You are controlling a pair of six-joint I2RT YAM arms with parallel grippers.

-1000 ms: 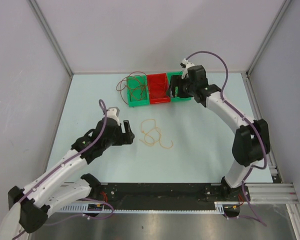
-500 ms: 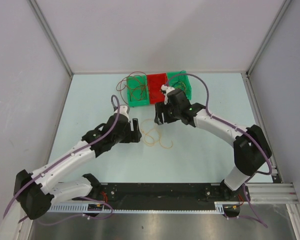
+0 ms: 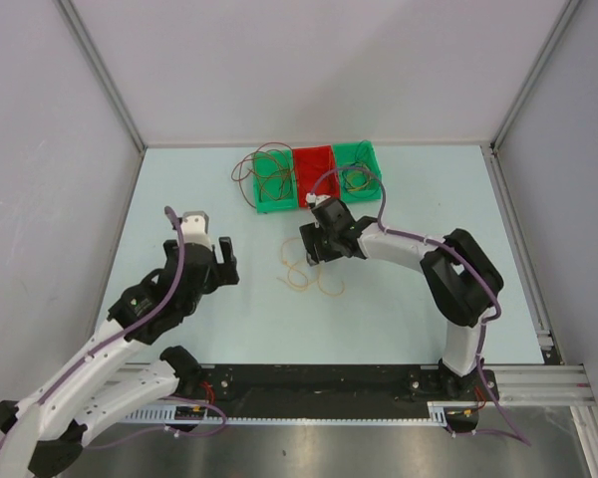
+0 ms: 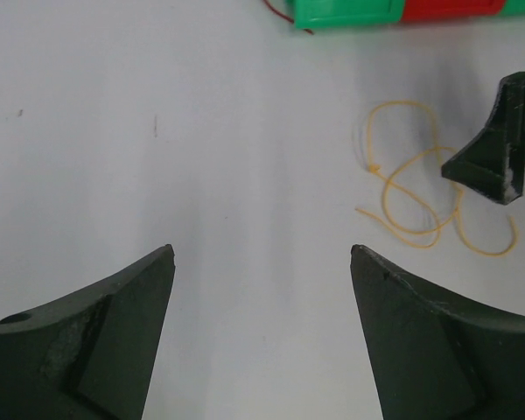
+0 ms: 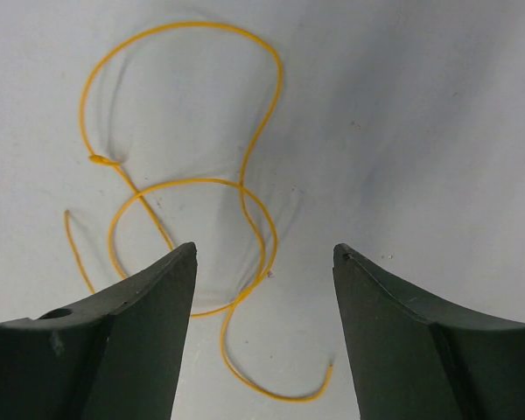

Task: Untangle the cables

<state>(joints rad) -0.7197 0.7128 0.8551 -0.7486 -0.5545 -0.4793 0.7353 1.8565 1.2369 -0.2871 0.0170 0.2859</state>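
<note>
Top external view: a pale blue table [image 3: 179, 199] carries three small bins in a row at the middle of its far edge: a left green bin [image 3: 276, 207], a red bin [image 3: 314, 174] and a right green bin [image 3: 371, 154]. Thin brown and red cables [image 3: 251, 164] loop out of the left green bin onto the table, and a yellowish loop [image 3: 357, 181] lies in the right green bin.

One orange cable [image 5: 242, 184] lies alone near the middle of the table, well apart from the bins. It crosses over itself in loose curls, and its loose end points toward the near edge.

The right gripper [image 3: 314, 249] hangs over the far end of this cable. In the right wrist view its jaws stand apart with nothing between them, and the cable's crossing sits just ahead of the gap, so it seems lined up to pinch a strand there.

The left gripper [image 3: 222, 261] hovers over bare table toward the left edge, clear of the cable. Its jaws are also spread wide and empty, probably waiting to take the cable's other side so the two arms can draw the curls apart.
</note>
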